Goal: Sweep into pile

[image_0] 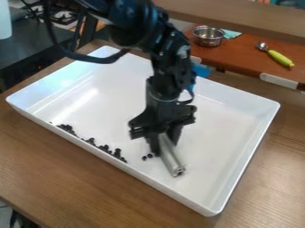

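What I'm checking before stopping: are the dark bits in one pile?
No; most dark bits line the tray wall, but two lie apart.

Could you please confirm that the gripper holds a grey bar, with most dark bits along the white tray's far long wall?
Not quite: the camera view shows most dark bits along the white tray's near long wall; the gripper does hold a grey bar.

So you've got a brown wood table (65, 178) up front, and behind it a reddish-brown counter (244, 59). On that counter you'll see a shiny metal pot (208, 40), a bit of teal cloth (232, 34) right by it, and off to the right a metal spoon with a lime-green handle (280, 58). Top left, you've got a black stove (62, 17).
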`<control>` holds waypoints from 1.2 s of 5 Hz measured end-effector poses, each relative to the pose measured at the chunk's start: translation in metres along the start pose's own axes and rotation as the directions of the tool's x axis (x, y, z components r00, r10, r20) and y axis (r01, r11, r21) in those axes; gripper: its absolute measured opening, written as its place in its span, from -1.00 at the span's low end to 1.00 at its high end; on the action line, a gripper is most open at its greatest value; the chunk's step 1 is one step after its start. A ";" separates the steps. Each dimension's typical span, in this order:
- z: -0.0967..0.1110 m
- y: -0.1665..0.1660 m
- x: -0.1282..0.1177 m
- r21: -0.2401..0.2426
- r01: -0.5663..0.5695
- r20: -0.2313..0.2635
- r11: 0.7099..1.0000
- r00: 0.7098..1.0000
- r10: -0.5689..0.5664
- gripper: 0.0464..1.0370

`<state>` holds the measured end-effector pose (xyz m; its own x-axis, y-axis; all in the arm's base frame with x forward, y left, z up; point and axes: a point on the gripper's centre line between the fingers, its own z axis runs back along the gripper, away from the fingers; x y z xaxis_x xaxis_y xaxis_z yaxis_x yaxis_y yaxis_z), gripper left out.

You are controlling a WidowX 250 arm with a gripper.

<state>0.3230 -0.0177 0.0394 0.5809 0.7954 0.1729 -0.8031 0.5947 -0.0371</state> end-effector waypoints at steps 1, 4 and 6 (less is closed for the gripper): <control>0.000 0.025 0.007 0.034 0.002 0.006 0.999 1.000 -0.002 -0.30; -0.001 0.052 0.018 0.073 -0.055 0.017 0.996 0.998 0.054 -0.30; 0.043 0.015 0.037 0.015 -0.285 -0.043 0.958 0.958 0.285 -0.30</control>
<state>0.3263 0.0154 0.0877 0.3330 0.9362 0.1124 -0.9372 0.3417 -0.0697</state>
